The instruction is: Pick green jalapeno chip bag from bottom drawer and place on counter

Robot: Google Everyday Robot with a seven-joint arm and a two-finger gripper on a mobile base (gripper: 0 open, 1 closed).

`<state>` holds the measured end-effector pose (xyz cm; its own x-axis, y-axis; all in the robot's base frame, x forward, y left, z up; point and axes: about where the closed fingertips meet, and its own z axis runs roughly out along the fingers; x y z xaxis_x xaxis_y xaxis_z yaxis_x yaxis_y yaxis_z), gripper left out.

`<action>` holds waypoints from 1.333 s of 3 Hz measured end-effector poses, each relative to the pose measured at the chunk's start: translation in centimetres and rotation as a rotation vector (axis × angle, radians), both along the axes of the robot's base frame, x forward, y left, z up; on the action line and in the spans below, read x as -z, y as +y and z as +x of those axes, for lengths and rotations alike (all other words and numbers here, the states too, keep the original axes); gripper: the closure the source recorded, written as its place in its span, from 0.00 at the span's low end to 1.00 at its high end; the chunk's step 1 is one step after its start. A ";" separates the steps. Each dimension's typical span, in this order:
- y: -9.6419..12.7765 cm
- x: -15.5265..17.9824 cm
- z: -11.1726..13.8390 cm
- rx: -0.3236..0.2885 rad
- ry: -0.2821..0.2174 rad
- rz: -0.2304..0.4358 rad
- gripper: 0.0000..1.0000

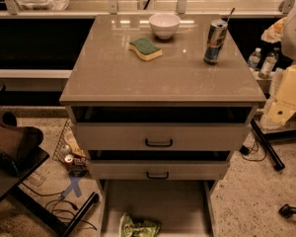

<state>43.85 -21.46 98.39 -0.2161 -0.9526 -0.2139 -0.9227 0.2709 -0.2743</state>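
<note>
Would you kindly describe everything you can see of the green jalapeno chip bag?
The green jalapeno chip bag is a small, crumpled, shiny, foil-looking packet in light and dark green with whitish patches. It lies on the floor of the open bottom drawer, left of centre, its lower part cut off by the picture's edge. Only the drawer floor touches it; the gripper hangs far off, right of the cabinet.

Lab: drawer cabinet [160, 137], floor cables [59, 214]
</note>
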 end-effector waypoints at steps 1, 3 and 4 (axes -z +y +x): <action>0.0 -0.2 0.0 0.004 -0.007 0.000 0.00; 1.0 6.0 0.6 -0.045 -0.073 0.088 0.00; 2.2 14.7 -0.5 -0.109 -0.042 0.222 0.00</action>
<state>43.31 -19.29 83.67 -0.1012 -0.8984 -0.4274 -0.9387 0.2285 -0.2580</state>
